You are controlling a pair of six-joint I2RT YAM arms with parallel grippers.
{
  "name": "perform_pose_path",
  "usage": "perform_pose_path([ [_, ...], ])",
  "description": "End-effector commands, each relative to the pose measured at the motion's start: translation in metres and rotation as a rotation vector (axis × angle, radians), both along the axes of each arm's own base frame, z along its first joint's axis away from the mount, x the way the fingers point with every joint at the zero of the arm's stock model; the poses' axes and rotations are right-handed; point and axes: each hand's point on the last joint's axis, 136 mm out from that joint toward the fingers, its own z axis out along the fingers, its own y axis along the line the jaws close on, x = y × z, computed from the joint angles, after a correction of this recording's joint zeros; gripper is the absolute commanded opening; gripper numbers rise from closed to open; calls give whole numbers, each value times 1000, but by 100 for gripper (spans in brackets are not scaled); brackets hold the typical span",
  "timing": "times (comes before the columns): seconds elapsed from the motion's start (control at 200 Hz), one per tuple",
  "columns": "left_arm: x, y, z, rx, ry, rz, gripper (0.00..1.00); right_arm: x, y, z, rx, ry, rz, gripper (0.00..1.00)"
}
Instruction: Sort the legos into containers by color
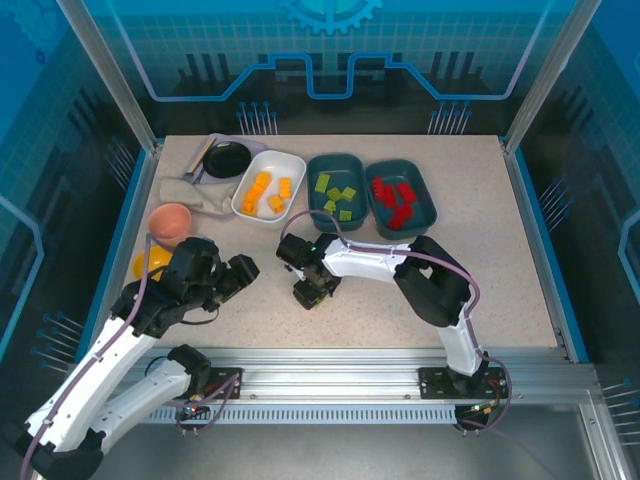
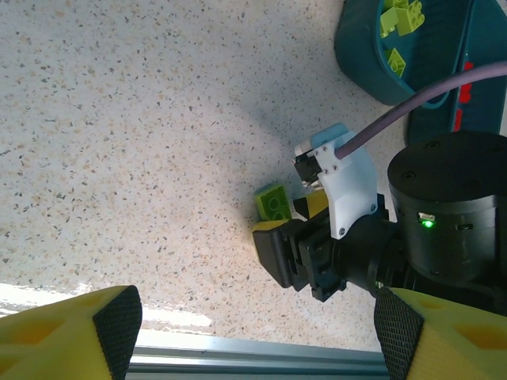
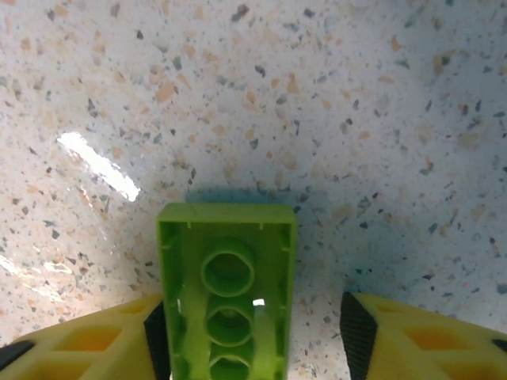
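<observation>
Closest to you, your left gripper [image 1: 228, 278] hangs over the near-left part of the table [image 1: 500, 290], its yellow fingers [image 2: 111, 328] spread wide with nothing between them. Just beyond it, your right gripper [image 1: 308, 295] points down at the middle of the table with one green brick [image 3: 228, 277] between its fingers. The jaws are not closed. The brick sits against the left pad [image 3: 156, 336], and bare tabletop shows between it and the right pad [image 3: 355, 328]. The brick's hollow underside faces the wrist camera. Its long axis runs straight out along the line of the fingers, with its far end pointing away from the wrist. I cannot tell whether it rests flat on the table or leans. At the far side, the white tub [image 1: 296, 168] holds the orange bricks [image 1: 268, 192]. The middle teal tub [image 1: 335, 157] holds the green bricks [image 1: 340, 195], and the right teal tub [image 1: 400, 164] holds the red bricks [image 1: 398, 202]. I see no other loose brick on the table, so you look nearly finished. What seems left is carrying this green one to the middle teal tub.
</observation>
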Motion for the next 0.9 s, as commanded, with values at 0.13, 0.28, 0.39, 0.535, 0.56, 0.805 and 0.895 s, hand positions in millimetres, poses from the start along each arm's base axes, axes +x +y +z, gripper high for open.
perform_pose_path([
  [0.13, 1, -1, -7, -5, 11, 14, 81, 2, -6, -7, -43, 0, -31, 37],
  [0.28, 11, -12, -4, -35, -10, -13, 81, 14, -3, 22, 0, -64, -45, 32],
  [0.39, 25, -24, 7, -53, -36, -48, 81, 41, -8, 69, 67, -138, -109, 32],
  [0.535, 53, -46, 22, -70, -72, -95, 81, 94, -26, 118, 183, -191, -259, 32],
  [0.56, 58, -50, 23, -74, -72, -104, 81, 106, -29, 123, 205, -191, -294, 32],
  [0.805, 128, -79, 40, -175, -99, -115, 81, 218, -40, 134, 411, -136, -587, 30],
  [0.895, 152, -85, 48, -171, -113, -129, 81, 258, -39, 139, 506, -119, -728, 30],
])
